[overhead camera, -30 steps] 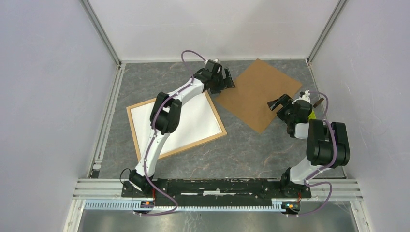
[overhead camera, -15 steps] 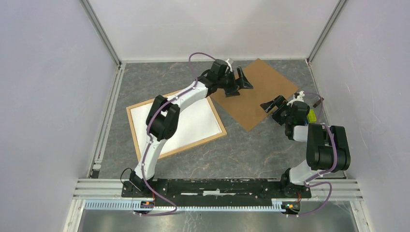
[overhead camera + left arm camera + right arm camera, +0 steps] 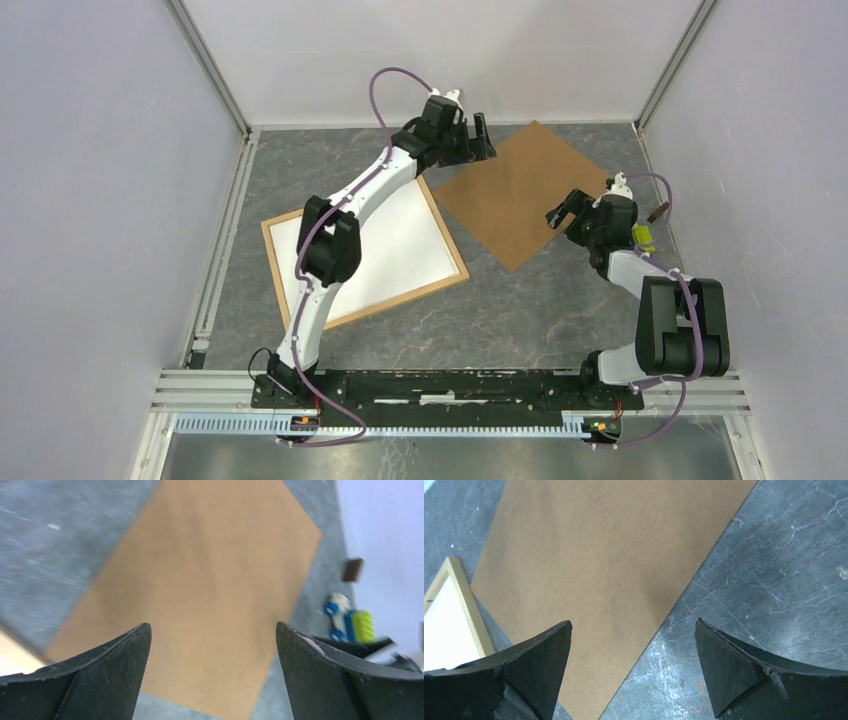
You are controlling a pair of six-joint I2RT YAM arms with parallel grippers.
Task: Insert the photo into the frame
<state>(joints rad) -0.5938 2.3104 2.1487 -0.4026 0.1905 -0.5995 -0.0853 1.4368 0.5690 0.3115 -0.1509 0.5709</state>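
The frame (image 3: 400, 296) of thin light wood lies flat at centre left, with a white sheet (image 3: 400, 240) inside it; its corner (image 3: 466, 605) also shows in the right wrist view. The photo is out of view. My left gripper (image 3: 480, 140) hangs open over the far-left edge of a plain brown board (image 3: 520, 190), nothing between its jaws (image 3: 212, 630). My right gripper (image 3: 565, 212) is open above the board's right edge (image 3: 599, 555), with bare table under its right finger (image 3: 634, 622).
The brown board (image 3: 210, 580) lies tilted like a diamond at the back right. A small brown block (image 3: 657, 212) and a blue, white and green object (image 3: 643, 236) sit by the right wall. Grey walls and metal rails close in the table.
The left gripper swung right over the board, then drew back toward the far left edge. The board's near corner slid left a little. The right gripper shifted slightly left; both stayed open.
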